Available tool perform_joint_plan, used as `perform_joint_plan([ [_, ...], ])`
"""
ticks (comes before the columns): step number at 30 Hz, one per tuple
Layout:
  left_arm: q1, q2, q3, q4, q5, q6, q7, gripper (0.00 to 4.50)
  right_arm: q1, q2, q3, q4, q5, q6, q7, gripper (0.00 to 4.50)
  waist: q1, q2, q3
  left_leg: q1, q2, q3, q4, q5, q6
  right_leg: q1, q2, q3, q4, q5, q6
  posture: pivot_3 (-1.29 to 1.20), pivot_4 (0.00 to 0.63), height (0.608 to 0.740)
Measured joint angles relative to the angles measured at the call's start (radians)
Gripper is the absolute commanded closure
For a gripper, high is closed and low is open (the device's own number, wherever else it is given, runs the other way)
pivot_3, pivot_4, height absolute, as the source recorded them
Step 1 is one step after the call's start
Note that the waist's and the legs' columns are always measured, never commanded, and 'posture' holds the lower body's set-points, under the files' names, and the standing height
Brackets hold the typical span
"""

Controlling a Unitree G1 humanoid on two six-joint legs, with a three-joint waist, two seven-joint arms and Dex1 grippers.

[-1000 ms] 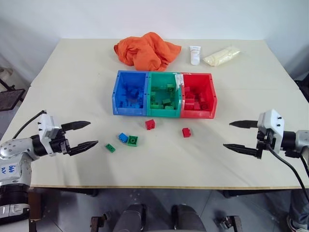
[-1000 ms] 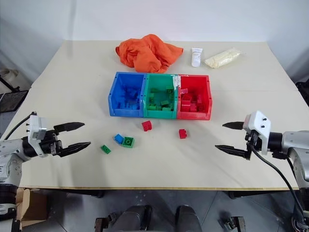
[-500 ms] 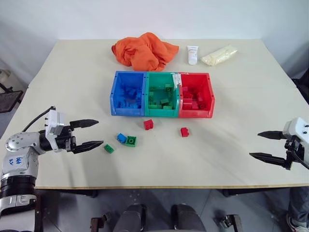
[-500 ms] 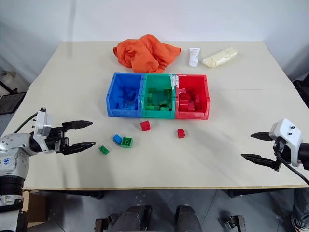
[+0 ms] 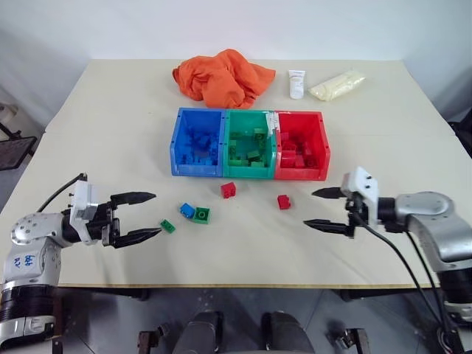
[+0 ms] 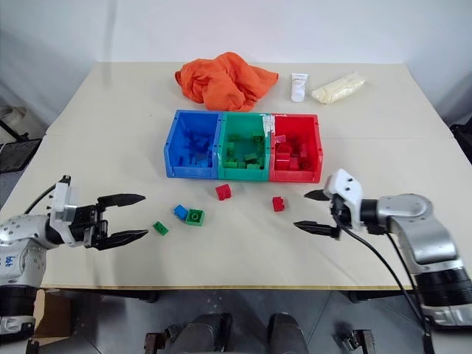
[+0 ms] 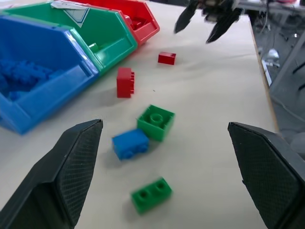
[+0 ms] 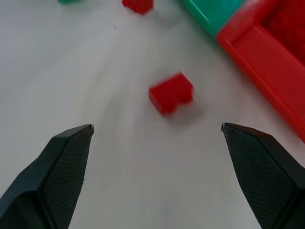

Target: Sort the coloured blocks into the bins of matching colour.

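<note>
Pale beige table (image 5: 413, 125), plain white wall (image 5: 236, 26) behind, grey floor (image 5: 324, 317) below

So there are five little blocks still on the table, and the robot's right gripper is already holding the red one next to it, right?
Not quite. Five blocks do lie loose on the table, but the right gripper holds nothing. Its fingers are open, and the red block sits on the table ahead of them, untouched. The right wrist view shows it best: that block lies beyond the two spread fingers, clear of both.

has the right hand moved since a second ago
Yes. The right hand, open, has swung in from the table's right edge toward the small red studded plastic brick in front of the red plastic bin.
</note>
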Motion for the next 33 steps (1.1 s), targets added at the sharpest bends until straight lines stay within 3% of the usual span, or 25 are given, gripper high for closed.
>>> perform_joint_plan([
  [13,0.089,-0.016,0.065,-0.098,-0.043,-0.013,0.013,0.02,-0.146,0.214,0.082,0.304,-0.13,-0.18,-0.069,0.0,-0.02,0.0,0.0,0.001,0.0,-0.001,0.0,0.0,-0.001,0.0,0.001,-0.001,0.002,0.0,0.0,0.0,0.15,0.74],
  [16,0.089,-0.019,0.065,-0.102,-0.044,-0.012,0.02,0.0,-0.147,0.231,0.078,0.329,-0.137,-0.215,-0.084,0.64,-0.026,0.0,0.0,0.001,0.0,-0.001,0.0,0.0,-0.001,0.0,0.001,-0.001,0.002,0.0,0.0,0.0,0.15,0.74],
  [23,0.075,-0.025,0.058,-0.1,-0.044,-0.012,0.022,0.0,-0.111,0.235,0.066,0.286,-0.142,-0.212,-0.108,2.85,-0.025,0.0,0.0,0.001,0.0,-0.001,0.0,0.0,-0.001,0.0,0.001,-0.001,0.003,0.0,0.0,0.0,0.15,0.74],
  [29,0.022,-0.029,0.037,-0.079,-0.041,-0.022,0.022,0.0,-0.039,0.229,0.04,0.117,-0.114,-0.142,-0.128,2.86,-0.024,0.0,0.0,0.001,0.0,-0.002,-0.001,0.0,-0.001,0.0,0.001,-0.001,0.003,0.0,0.0,0.0,0.15,0.74],
  [33,-0.005,-0.032,0.027,-0.047,-0.036,-0.024,0.021,0.0,-0.083,0.222,-0.048,0.029,-0.068,-0.079,-0.193,2.86,-0.027,0.0,0.0,0.001,0.0,-0.001,-0.001,0.0,-0.001,-0.001,0.001,-0.001,0.003,0.0,0.0,0.0,0.15,0.74],
])
